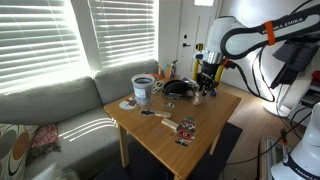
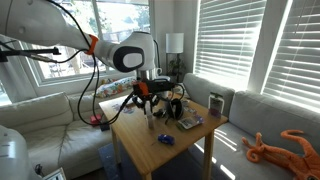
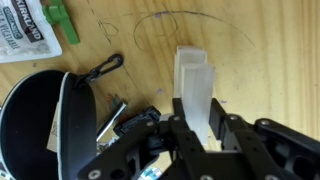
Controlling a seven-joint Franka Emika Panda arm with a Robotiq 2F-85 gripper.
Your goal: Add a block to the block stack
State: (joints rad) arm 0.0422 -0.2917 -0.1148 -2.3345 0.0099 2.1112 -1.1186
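Note:
In the wrist view the block stack [image 3: 195,85] is a short column of pale tan oblong wooden blocks standing on the wooden table [image 3: 270,60]. My gripper [image 3: 200,128] is straight above it. Its black fingers sit on both sides of the topmost block and look pressed against it. In both exterior views the gripper [image 1: 205,82] [image 2: 150,100] points down over the table near the black case. The stack below it is barely visible [image 2: 152,118].
A black case [image 3: 30,120] [image 1: 177,88] lies just beside the stack, with a black clip [image 3: 105,68] near it. A patterned card [image 3: 22,35] and a green piece [image 3: 62,22] lie further off. A white bucket [image 1: 143,90] and flat cards [image 1: 186,128] sit on the table.

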